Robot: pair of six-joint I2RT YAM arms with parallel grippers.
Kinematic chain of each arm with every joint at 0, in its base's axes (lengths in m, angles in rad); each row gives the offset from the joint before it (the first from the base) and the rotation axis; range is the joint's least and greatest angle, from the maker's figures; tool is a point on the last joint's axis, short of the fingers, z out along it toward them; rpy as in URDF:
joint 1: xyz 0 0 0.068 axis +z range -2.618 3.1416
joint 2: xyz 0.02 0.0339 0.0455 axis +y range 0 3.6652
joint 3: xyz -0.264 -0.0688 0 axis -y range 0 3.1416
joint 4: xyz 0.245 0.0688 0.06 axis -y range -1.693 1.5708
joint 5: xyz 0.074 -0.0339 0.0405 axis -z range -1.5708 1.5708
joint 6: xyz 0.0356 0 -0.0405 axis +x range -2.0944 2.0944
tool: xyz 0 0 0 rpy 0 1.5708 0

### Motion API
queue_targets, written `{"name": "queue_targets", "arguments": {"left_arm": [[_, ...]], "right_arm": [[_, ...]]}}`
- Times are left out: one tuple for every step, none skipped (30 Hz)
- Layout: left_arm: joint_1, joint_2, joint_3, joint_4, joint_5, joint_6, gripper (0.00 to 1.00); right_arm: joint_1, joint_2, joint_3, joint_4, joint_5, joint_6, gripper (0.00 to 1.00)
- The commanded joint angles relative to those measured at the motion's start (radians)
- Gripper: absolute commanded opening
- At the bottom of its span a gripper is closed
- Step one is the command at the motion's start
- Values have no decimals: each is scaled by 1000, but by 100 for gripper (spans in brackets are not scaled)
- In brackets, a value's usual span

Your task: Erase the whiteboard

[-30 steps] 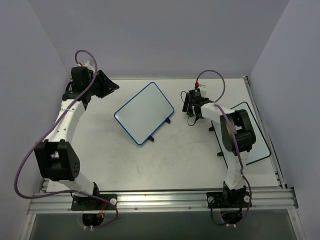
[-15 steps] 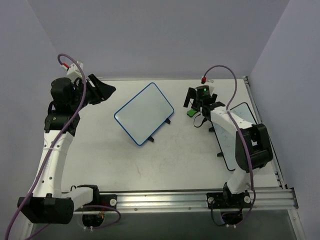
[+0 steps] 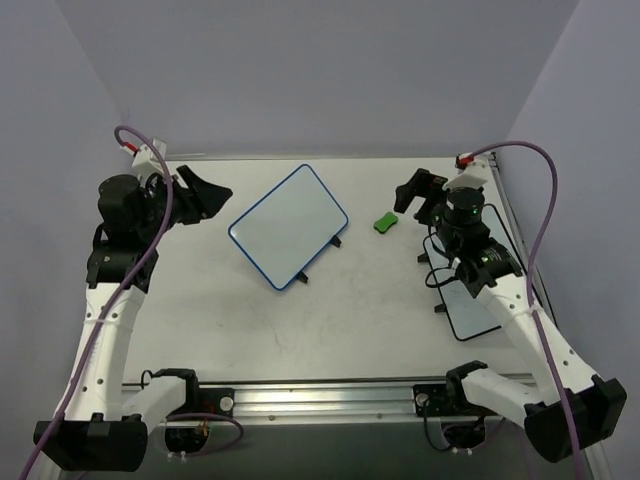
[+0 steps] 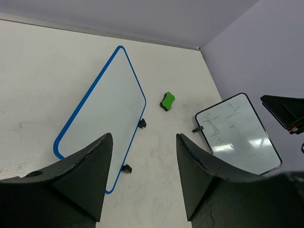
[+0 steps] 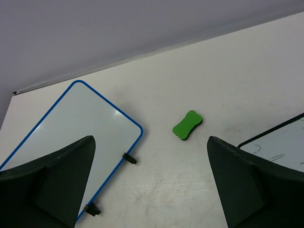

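Observation:
The blue-framed whiteboard (image 3: pixel 288 226) lies tilted at the table's middle, and its face shows no writing. It also shows in the left wrist view (image 4: pixel 102 111) and the right wrist view (image 5: pixel 71 128). A green eraser (image 3: pixel 384 222) lies loose on the table just right of it, also seen from the left wrist (image 4: pixel 167 100) and the right wrist (image 5: pixel 187 126). My left gripper (image 3: pixel 205 190) is open and empty, raised left of the board (image 4: pixel 144 180). My right gripper (image 3: pixel 416 198) is open and empty, raised right of the eraser (image 5: pixel 149 185).
A black-framed white board (image 3: pixel 478 300) with faint handwriting lies at the right, partly under my right arm. It also shows in the left wrist view (image 4: pixel 237 135) and the right wrist view (image 5: pixel 280 142). Grey walls close the back and sides.
My right gripper has let go of the green eraser, which now lies on the table, and has pulled back to the right. My left arm has risen.

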Motion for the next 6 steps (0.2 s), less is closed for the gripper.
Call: {"name": "queue_targets", "arguments": {"left_arm": [[6,-39,-2,52,24,16,64],[8,-42,-3,52,26,16,64],[8,-46,-3,52,29,18,64],[9,-49,-5,51,29,19,64],[10,-53,-3,52,27,21,64],[10,-54,-3,54,27,21,64]], "right_arm": [[2,-58,-2,-69,13,-14,100],[2,-80,5,-71,19,-11,100],[2,-89,8,-94,13,-14,100],[2,-95,16,-112,18,-14,100],[2,-103,22,-123,30,-13,100],[2,-108,24,-129,42,-13,100]]}}
